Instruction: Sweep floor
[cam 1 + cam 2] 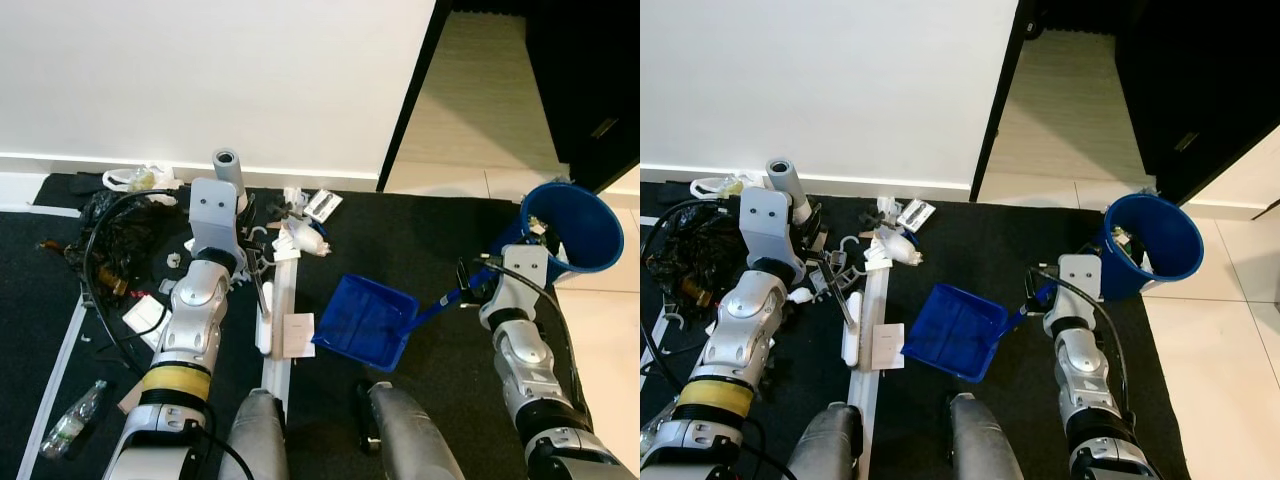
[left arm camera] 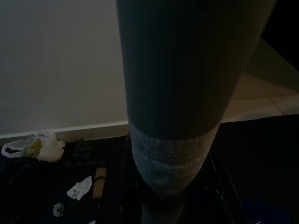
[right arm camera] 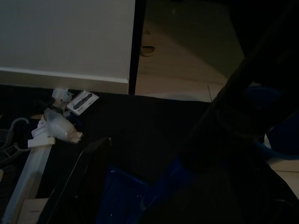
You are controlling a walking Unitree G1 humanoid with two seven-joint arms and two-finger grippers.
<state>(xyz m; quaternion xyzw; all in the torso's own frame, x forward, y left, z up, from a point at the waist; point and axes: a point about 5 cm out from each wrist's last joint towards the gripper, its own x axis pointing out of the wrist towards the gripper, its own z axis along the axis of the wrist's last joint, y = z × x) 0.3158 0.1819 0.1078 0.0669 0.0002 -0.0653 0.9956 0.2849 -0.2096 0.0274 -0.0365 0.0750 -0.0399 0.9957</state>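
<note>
I see a grey broom handle (image 1: 227, 165) end-on, standing up past my left wrist; my left gripper (image 1: 252, 270) is shut around it low down, above the littered black mat. In the left wrist view the handle (image 2: 177, 93) is close and dark. A blue dustpan (image 1: 365, 320) rests flat on the mat ahead of my legs, its handle pointing right into my right gripper (image 1: 468, 288), which is shut on it. White paper scraps (image 1: 300, 240) and a small packet (image 1: 322, 205) lie between the broom and the dustpan (image 3: 121, 196), near the wall.
A blue bucket (image 1: 575, 230) stands tilted at the right, beside the mat's edge on pale tiles. At the left lie a crumpled black plastic bag, another plastic bag, a plastic bottle (image 1: 70, 420) and white cards (image 1: 298, 335). A long white strip (image 1: 282, 290) crosses the mat.
</note>
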